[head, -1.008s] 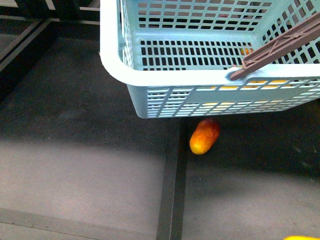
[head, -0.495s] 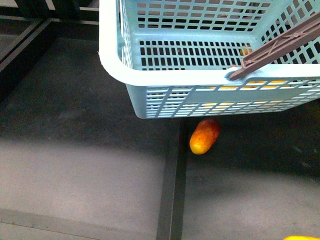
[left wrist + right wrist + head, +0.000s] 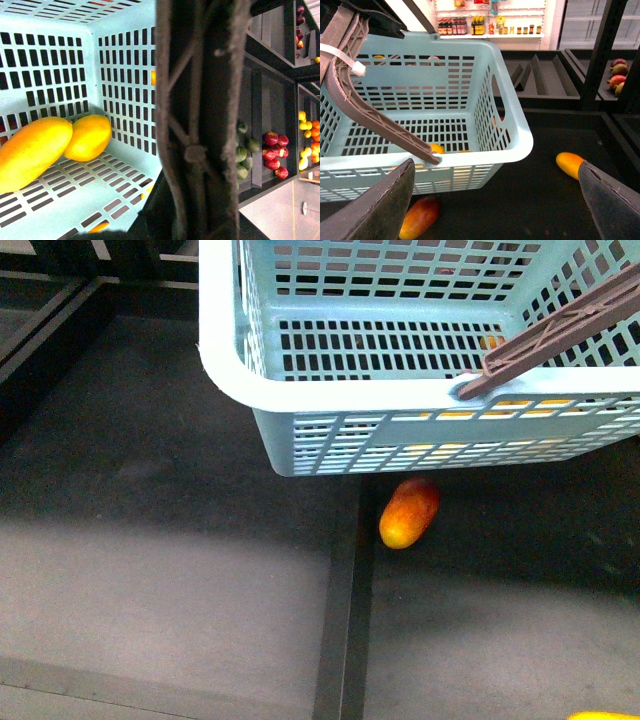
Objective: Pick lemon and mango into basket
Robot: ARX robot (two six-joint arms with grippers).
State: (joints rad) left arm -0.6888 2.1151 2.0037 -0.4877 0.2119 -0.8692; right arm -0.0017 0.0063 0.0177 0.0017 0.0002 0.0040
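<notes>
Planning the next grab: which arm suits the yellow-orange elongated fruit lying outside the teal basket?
Right. Its tool is open and empty, the yellow-orange elongated fruit close beside one finger. The left arm's camera sits tight against the brown ribbed basket handle, apparently occupied.

The robot's right gripper (image 3: 496, 165), pictured from the camera on its own wrist, shows two broad fingers (image 3: 377, 210) in dark charcoal grey. Each is a flat, wedge-like slab that narrows to a rounded tip. The faces are matte and finely grained, like rubber or coarse felt. A thin paler seam runs along each finger's inner edge, tracing its outline, and the nearer corners are cut off by the frame. In the left wrist view, a dark blurred mass is too out of focus to identify as part of the arm.
</notes>
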